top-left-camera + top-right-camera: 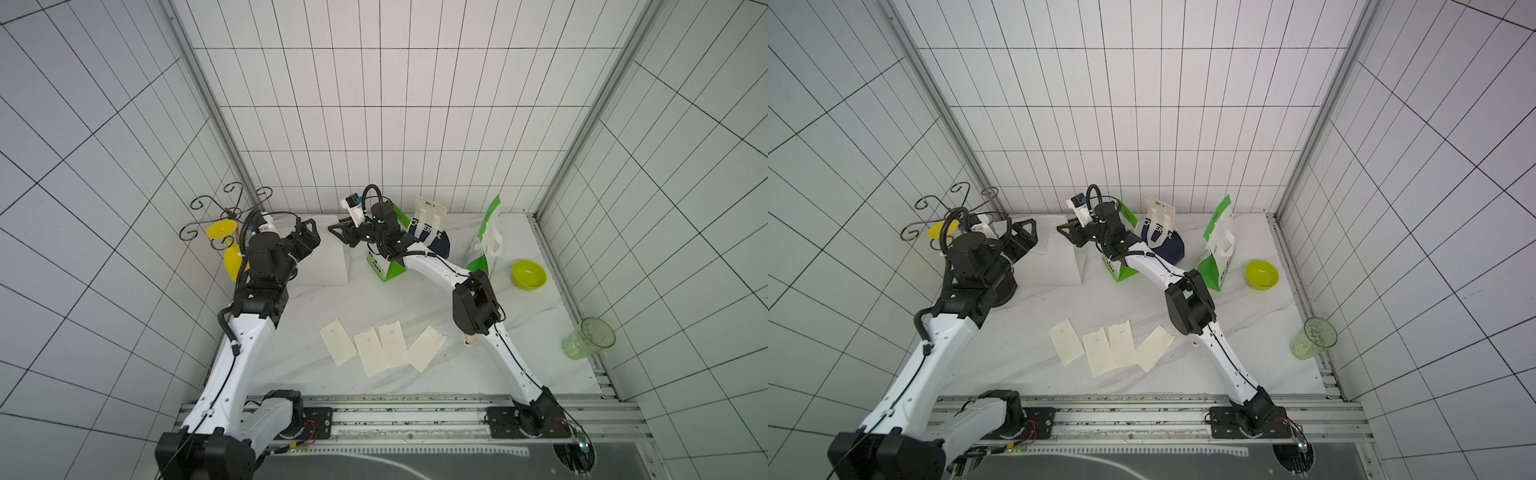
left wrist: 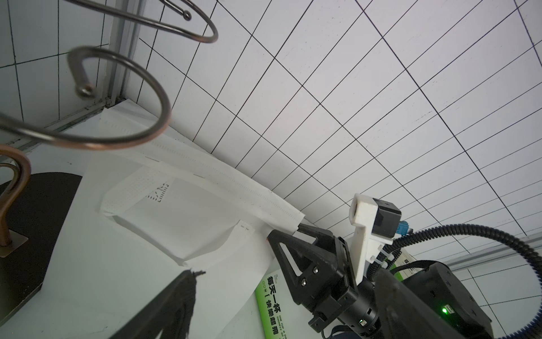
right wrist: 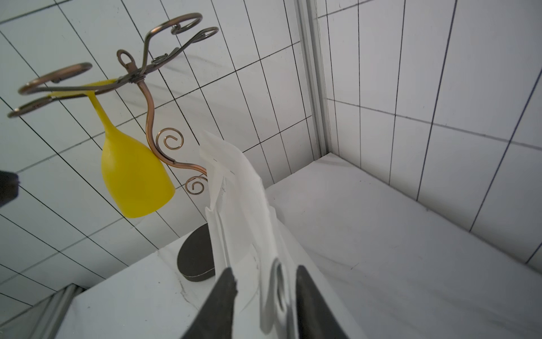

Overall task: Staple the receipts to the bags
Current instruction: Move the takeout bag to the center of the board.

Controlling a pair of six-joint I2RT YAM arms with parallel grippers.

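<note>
Right jaws are closing on the plain white paper bag (image 1: 328, 266) at its far edge, left jaws spread alongside; a slow pull should spare the paper.

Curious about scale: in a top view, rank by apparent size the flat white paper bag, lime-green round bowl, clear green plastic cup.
1. flat white paper bag
2. clear green plastic cup, though nearer the camera, so unsure
3. lime-green round bowl

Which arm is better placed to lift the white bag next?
Likely right. The right gripper straddles the white bag at its edge; the left gripper hangs open beside it, holding nothing.
</note>
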